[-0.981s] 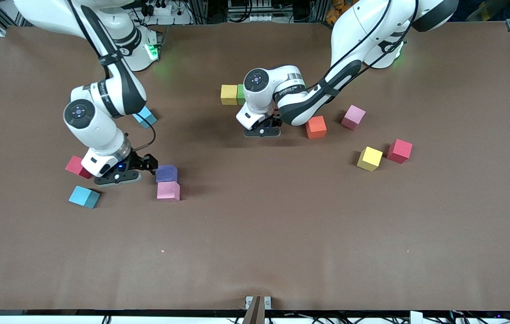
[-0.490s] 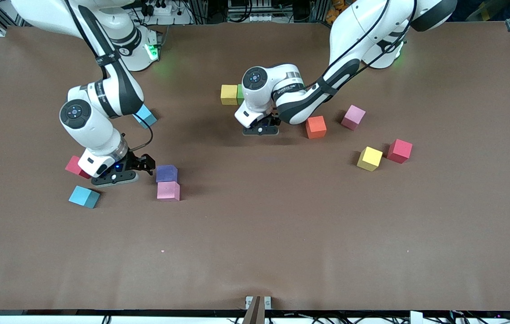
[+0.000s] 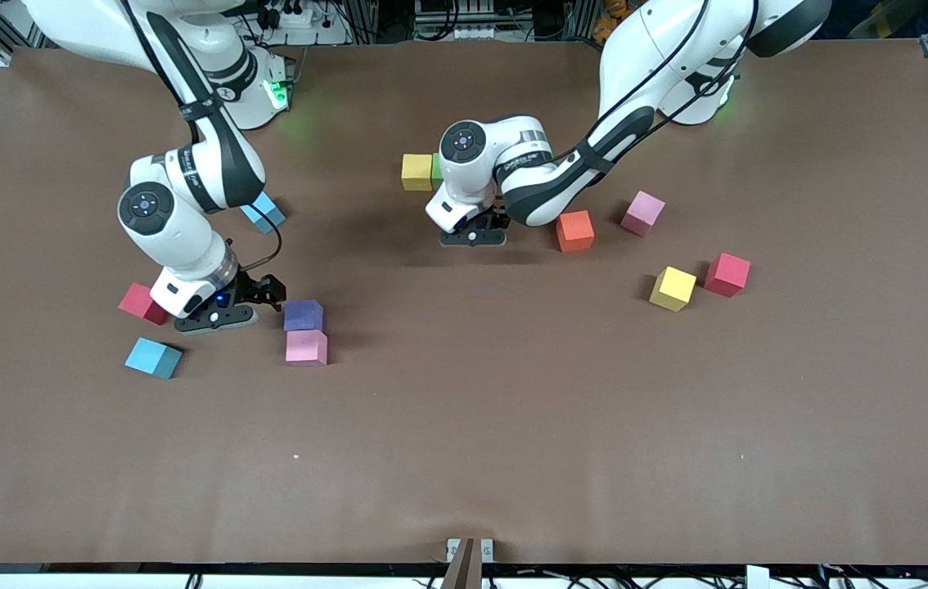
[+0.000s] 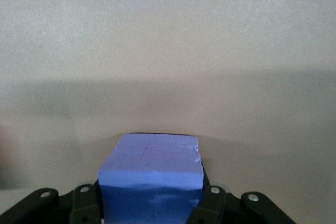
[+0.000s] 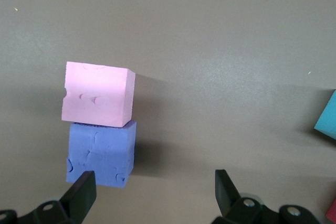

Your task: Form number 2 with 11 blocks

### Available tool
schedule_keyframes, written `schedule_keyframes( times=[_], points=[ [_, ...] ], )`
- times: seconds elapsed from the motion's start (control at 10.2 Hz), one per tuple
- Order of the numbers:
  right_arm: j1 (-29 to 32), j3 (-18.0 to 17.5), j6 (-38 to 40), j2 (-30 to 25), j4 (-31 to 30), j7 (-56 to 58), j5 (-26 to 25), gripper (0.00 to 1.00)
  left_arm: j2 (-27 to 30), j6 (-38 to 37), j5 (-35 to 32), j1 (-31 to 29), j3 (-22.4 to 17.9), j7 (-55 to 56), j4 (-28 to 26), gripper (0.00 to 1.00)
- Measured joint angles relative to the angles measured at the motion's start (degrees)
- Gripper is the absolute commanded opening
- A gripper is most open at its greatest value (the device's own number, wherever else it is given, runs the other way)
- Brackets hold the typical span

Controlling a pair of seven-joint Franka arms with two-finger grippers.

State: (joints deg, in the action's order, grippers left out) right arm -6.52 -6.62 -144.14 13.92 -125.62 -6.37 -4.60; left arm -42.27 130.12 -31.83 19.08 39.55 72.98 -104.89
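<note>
Now right end effector (image 3: 268, 292) nearer purple block (image 3: 303, 315).

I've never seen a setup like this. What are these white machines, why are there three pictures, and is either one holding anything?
They are two robot arms bolted to a brown table, each ending in a two-finger gripper. The wide picture looks down from across the table; the other two come from small cameras on each arm's wrist.

Small foam blocks lie scattered: yellow touching green, orange, pink, red, cyan and others.

The left gripper, near the table's middle, is shut on a purple block, seen only through its wrist camera.

The right gripper is open and holds nothing. It sits beside another purple block, which touches a pink one.
</note>
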Motion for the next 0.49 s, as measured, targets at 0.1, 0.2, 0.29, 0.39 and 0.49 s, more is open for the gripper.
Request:
schedule_keyframes(
  times=[0.1,0.2,0.29,0.39,0.49],
  points=[
    [0.0,-0.1,0.0,0.0,-0.1,0.0,0.0,1.00,0.0,0.0,0.0,0.1,0.0,0.0,0.1,0.36],
    [0.0,-0.1,-0.2,0.0,-0.2,0.0,0.0,1.00,0.0,0.0,0.0,0.2,0.0,0.0,0.2,0.36],
    [-0.2,-0.2,-0.4,0.2,-0.4,0.0,0.0,1.00,0.0,0.0,0.0,0.5,0.0,0.0,0.2,0.41],
    [-0.4,-0.3,-0.6,0.4,-0.6,0.0,0.0,1.00,-0.1,0.0,0.0,0.6,0.0,0.0,0.1,0.71],
    [-0.7,-0.3,-1.0,0.6,-0.8,0.0,0.0,1.00,-0.1,0.0,0.0,0.7,0.0,0.0,0.1,1.00]
  ],
)
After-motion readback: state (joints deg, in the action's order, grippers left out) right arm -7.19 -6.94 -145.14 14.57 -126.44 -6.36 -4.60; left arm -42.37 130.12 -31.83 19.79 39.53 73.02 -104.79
